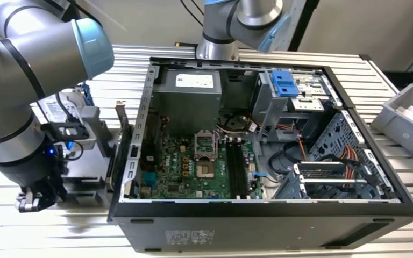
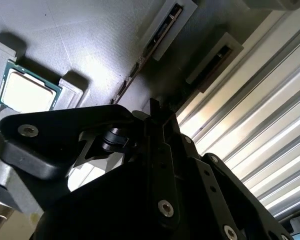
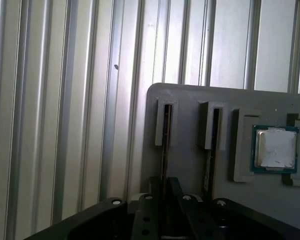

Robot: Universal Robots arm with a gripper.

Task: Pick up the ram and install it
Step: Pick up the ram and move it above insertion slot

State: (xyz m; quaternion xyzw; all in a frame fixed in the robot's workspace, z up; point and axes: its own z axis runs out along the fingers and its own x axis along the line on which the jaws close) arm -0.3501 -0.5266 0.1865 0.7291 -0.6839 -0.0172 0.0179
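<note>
In the gray holder [image 3: 190, 100] stand two ram sticks [image 3: 165, 135] [image 3: 210, 150] and one CPU [image 3: 275, 148].

We saw a dark ram [image 3: 165, 130], a grey tray [image 3: 190, 95], a silver, green-rimmed chip [image 3: 275, 148] and a ribbed silver table [image 3: 65, 100].

Surface: ribbed aluminium table [image 1: 56, 231], bare metal slats running across the exterior view.
Centre: open black computer case [image 1: 264, 226], lying on its side, interior facing up.
9 o'clock of the case: flat grey holder plate [image 3: 190, 100], round-cornered, resting on the slats just beside the case.
3 o'clock: grey plastic bin [image 1: 400, 115], on the slats, apart from the case.
</note>
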